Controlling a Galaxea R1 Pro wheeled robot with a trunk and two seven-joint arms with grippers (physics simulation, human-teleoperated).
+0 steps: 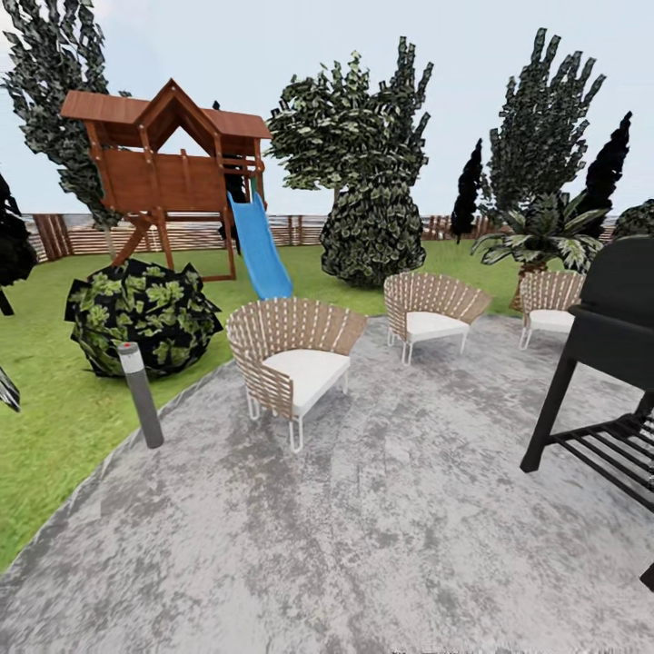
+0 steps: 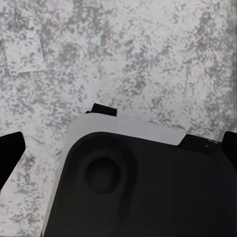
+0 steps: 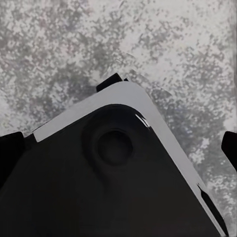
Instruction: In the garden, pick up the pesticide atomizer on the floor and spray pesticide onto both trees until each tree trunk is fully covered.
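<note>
No text, label, brand, number or sign can be read anywhere, neither on the wooden playhouse (image 1: pixel 173 173) with its blue slide (image 1: pixel 259 245), the wicker chairs (image 1: pixel 295 359), nor the black grill (image 1: pixel 610 336).

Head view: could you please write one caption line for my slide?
Grey paved patio with three slatted chairs, a black grill, a short lamp post, and a wooden play tower with blue slide on the lawn.

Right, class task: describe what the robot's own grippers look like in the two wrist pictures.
Little shows. The left gripper has plain matte black fingers, blunt-tipped, with no visible markings or cables. The right gripper has matching black fingers. Beyond each lies a black rounded panel with a pale grey rim.
</note>
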